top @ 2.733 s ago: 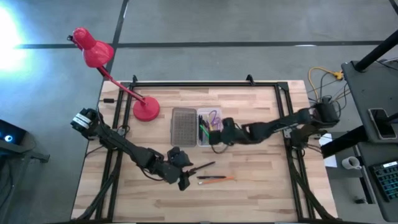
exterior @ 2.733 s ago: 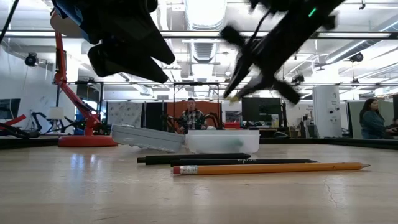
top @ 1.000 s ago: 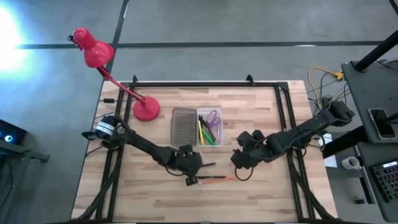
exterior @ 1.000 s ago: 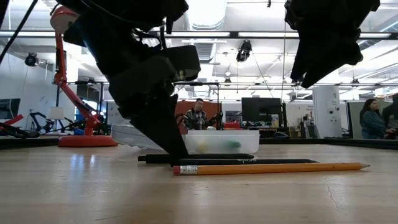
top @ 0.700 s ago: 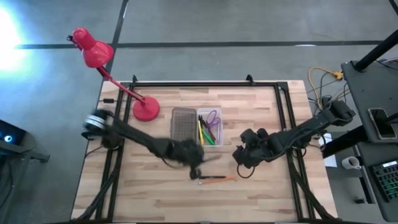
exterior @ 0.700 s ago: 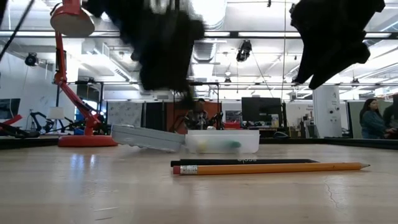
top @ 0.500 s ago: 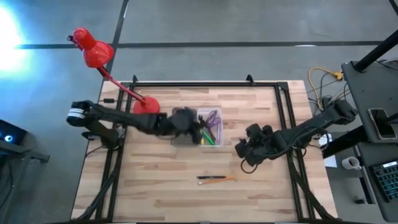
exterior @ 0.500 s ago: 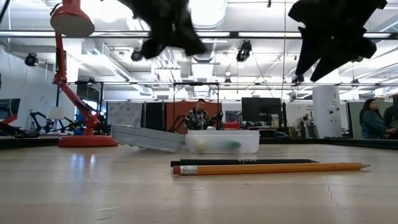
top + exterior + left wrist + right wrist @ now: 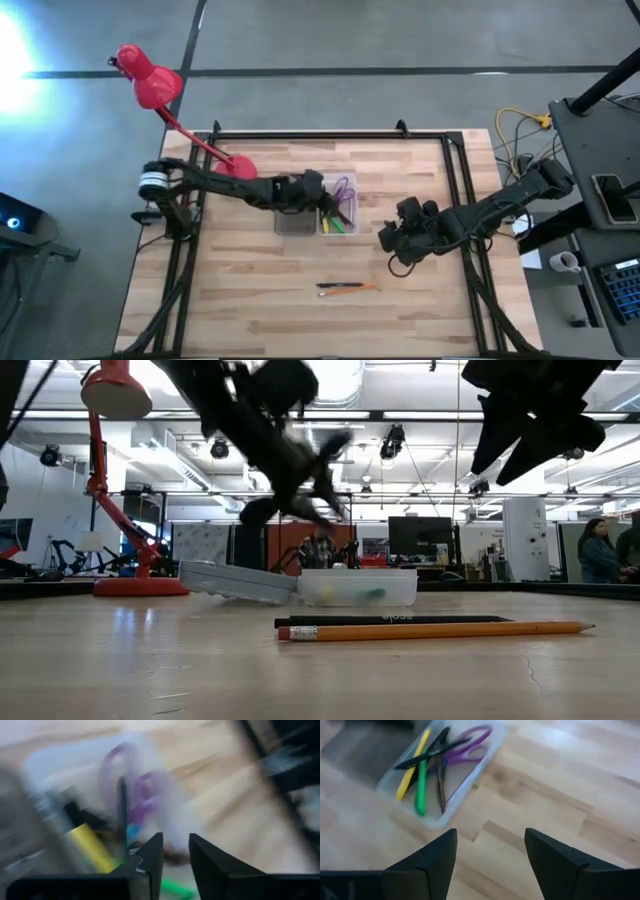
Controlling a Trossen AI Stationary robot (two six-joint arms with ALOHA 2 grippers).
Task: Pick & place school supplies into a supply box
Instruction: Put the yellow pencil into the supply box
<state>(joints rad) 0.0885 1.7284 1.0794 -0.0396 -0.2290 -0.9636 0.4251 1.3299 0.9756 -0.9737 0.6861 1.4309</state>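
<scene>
Fingers of the left gripper (image 9: 172, 851) stand a little apart above the small translucent plastic supply box (image 9: 316, 205), with a thin dark pen (image 9: 122, 815) just ahead of their tips and lying down into the clear half; whether they have let it go completely is hard to say, since that wrist view is smeared. A second ago this gripper was down on the table at the loose pens, closed on the dark one; that pen has now gone from the wood and the arm has swung over the box, so one more item counts as delivered.

Inside the clear half lie the purple-handled scissors (image 9: 467, 746), a yellow marker (image 9: 412, 765), a green marker (image 9: 420, 785) and other dark pens. Beside it the grey ribbed half (image 9: 290, 218) lies open — partly under the left arm.

Nearer the front edge, two items are left on the light wooden table (image 9: 240, 300): a black pen (image 9: 395, 620) and an orange pencil (image 9: 440, 630), touching side by side.

Off to the right, the right gripper (image 9: 392, 240) hangs above the table with its fingers wide apart — empty, and well placed, in my judgement, to take one of the remaining two.
</scene>
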